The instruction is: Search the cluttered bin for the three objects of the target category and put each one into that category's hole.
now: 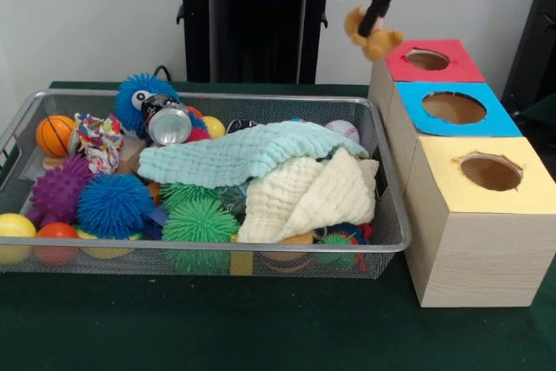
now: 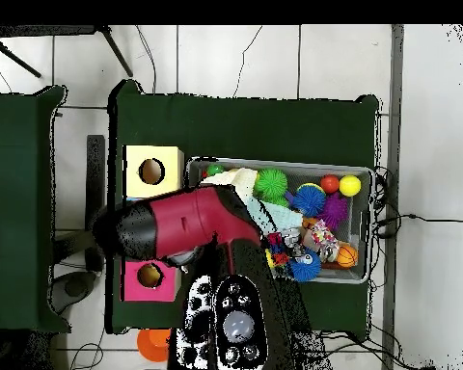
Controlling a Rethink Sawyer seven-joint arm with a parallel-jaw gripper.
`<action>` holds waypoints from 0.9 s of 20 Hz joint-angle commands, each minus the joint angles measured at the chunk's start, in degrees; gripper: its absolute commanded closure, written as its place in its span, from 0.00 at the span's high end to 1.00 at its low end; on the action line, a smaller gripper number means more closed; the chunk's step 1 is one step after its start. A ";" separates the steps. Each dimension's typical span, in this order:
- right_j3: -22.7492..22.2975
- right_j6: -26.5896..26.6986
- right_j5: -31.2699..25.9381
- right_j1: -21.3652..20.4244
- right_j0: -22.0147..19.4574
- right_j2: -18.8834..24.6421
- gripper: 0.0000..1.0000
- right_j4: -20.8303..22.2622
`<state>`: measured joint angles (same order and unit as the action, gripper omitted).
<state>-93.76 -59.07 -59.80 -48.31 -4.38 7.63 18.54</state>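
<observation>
The tool (image 1: 375, 25) hangs from the red arm (image 2: 182, 224) above and just to the bin side of the red-topped box (image 1: 432, 62), clamped on a small yellow-orange plush animal (image 1: 372, 37) that dangles beside that box's hole without touching the top. In the overhead view the arm covers the tool and the plush.

Relative to the red-topped box: the blue-topped box (image 1: 453, 109) adjoins it on the camera side, and the yellow-topped box (image 1: 489, 173) adjoins that one, all three standing in a row on the dark green desk (image 1: 261, 327).

The wire-mesh bin (image 1: 26, 119) sits just beside the row of boxes, on the side away from the picture's right edge. Inside it, a mint cloth (image 1: 234, 152) overlaps a cream cloth (image 1: 304, 197). Also within: a blue fuzzy toy with eyes (image 1: 139, 97), a silver can (image 1: 168, 122), a small basketball (image 1: 54, 134), a knotted rope toy (image 1: 100, 141), purple (image 1: 59, 190), blue (image 1: 113, 204) and green (image 1: 200, 221) spiky balls, and a baseball (image 1: 342, 130).
</observation>
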 commanded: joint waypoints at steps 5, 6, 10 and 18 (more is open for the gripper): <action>-1.18 -22.07 -2.87 4.24 4.51 -1.81 0.00 -8.31; -1.11 -22.15 -2.61 5.03 4.63 -1.87 0.00 -8.89; -0.65 -22.23 -1.42 8.03 5.36 -2.28 0.00 -10.50; 0.98 -22.29 -3.32 11.29 6.20 -3.27 0.00 -10.83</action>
<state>-93.70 -65.44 -60.18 -41.46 2.26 5.53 9.80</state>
